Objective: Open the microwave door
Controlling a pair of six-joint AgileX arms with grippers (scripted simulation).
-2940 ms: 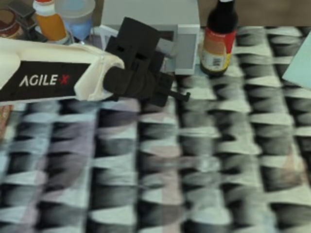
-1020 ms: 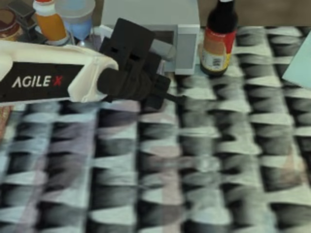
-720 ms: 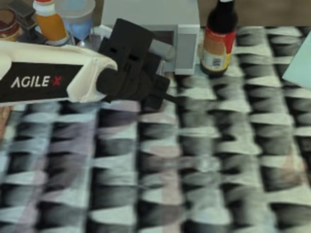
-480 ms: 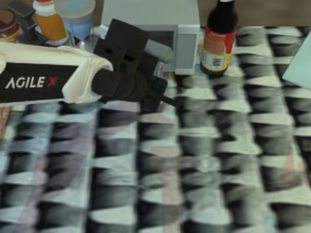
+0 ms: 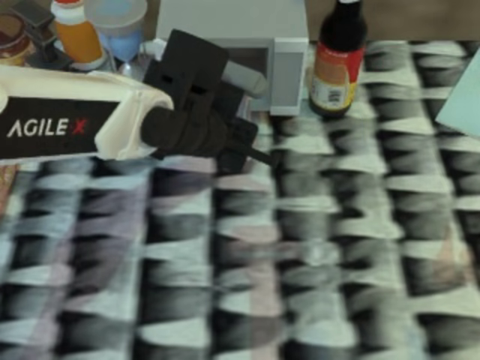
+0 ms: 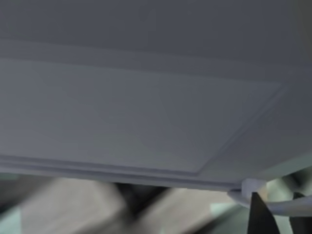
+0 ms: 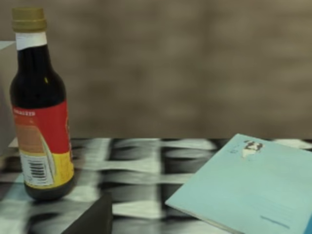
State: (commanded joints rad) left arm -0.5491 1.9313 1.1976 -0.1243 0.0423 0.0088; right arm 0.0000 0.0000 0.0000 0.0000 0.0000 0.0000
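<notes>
Though the microwave door [image 5: 244,71] is swung partly out, the left gripper's [image 5: 259,150] grasp cannot be told; further opening is judged outstanding.

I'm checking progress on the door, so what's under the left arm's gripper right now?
The left gripper sits over the microwave door, hiding most of it. Only the door's right part and the microwave top show. How far the door has opened is hidden.

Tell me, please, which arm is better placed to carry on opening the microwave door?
Left. The left gripper is right at the microwave door, which fills the left wrist view. The right arm does not appear in the top view; its wrist camera looks at the dark bottle beside the microwave.
</notes>
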